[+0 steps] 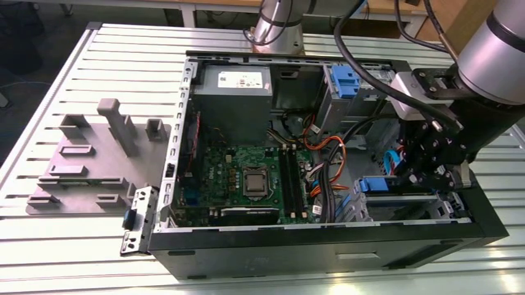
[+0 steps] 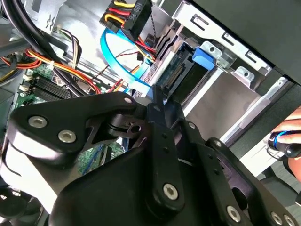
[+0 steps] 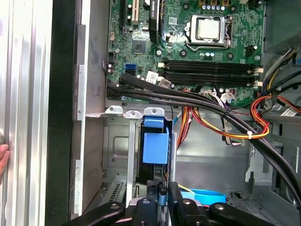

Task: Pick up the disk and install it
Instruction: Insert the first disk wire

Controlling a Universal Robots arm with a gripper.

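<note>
I see the open computer case [image 1: 328, 246] on the slatted table [image 1: 49, 80], and my gripper [image 3: 162, 195] is low inside it, at the drive bay [image 3: 127, 141] beside the motherboard [image 3: 188, 52]. The disk [image 3: 155, 148] sits on edge in that bay in its blue carrier, the fingers [image 3: 151, 188] clenched on its near end. I judge the risk is jamming (if the carrier meets the rails tilted), or snagging the black cable bundle [image 3: 197, 101] just beside.

You have a silver-grey cylindrical metal arm [image 1: 492, 49] carrying a light grey wrist block [image 1: 407, 92] wrapped in black cables [image 1: 361, 55]. Your matte black linkage gripper [image 2: 155, 110] has rounded plates, studded with silver screw heads [image 2: 67, 136].
</note>
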